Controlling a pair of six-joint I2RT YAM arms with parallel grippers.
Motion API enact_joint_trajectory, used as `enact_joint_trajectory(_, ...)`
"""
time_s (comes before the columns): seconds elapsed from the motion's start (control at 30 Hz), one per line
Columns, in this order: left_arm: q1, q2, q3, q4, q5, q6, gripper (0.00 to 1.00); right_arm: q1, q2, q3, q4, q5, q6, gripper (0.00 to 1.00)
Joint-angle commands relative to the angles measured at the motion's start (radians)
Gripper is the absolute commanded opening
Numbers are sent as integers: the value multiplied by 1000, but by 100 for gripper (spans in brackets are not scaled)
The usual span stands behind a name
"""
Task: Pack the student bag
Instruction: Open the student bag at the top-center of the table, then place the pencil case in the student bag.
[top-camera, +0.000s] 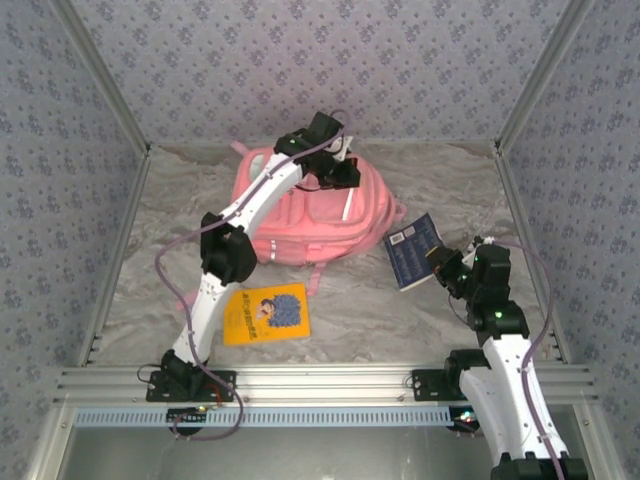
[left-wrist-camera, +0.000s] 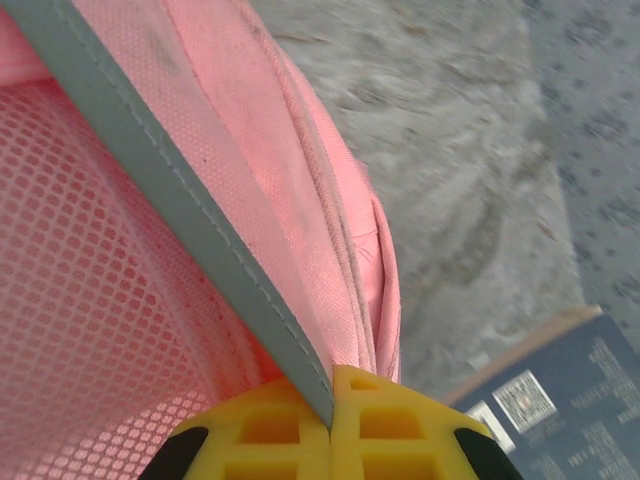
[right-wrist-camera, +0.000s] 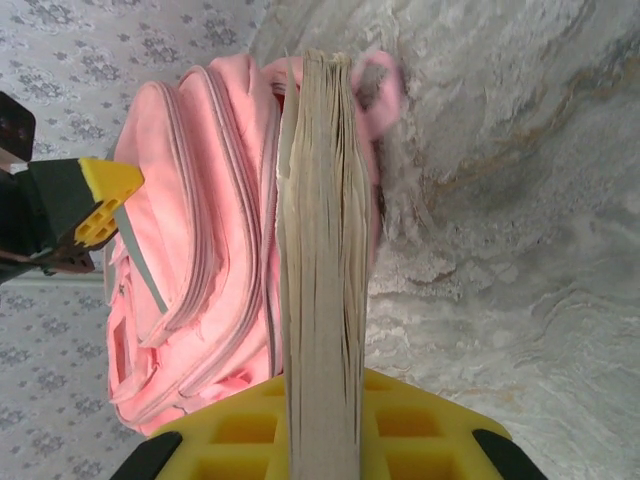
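Left gripper (left-wrist-camera: 331, 402) clamps the student bag (left-wrist-camera: 250, 150) (by its grey stripe (left-wrist-camera: 197, 230)).

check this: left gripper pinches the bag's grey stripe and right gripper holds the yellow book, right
No: the right gripper holds the dark blue book, as the top external view shows. The yellow book lies on the table. The rest is right.

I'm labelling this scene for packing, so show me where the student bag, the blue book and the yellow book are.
student bag (top-camera: 300, 225), top external view, on its pink front pocket.
blue book (top-camera: 412, 250), top external view, middle of its dark cover.
yellow book (top-camera: 265, 313), top external view, middle of its cover.
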Motion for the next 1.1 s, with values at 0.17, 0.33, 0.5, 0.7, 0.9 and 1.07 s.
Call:
enact_joint_trajectory(0.17, 43, -366, -51, 6, 137, 141, 0, 59, -24, 255, -195, 169, -130, 0)
enact_joint_trajectory(0.33, 84, -431, -104, 16, 252, 239, 0, 80, -19, 274, -103, 73, -144, 0)
enact_joint_trajectory(0.5, 136, -429, -136, 116, 466, 197, 0, 74, 73, 224, 15, -158, -122, 0)
enact_joint_trajectory(0.7, 145, -426, -150, 171, 549, 167, 0, 74, 217, 178, 233, -376, -76, 0)
enact_joint_trajectory(0.9, 145, -432, -172, 198, 597, 144, 0, 77, 354, 150, 449, -496, 20, 0)
enact_joint_trajectory(1.07, 145, -428, -187, 237, 632, 104, 0, 129, 469, 175, 570, -507, 53, 0)
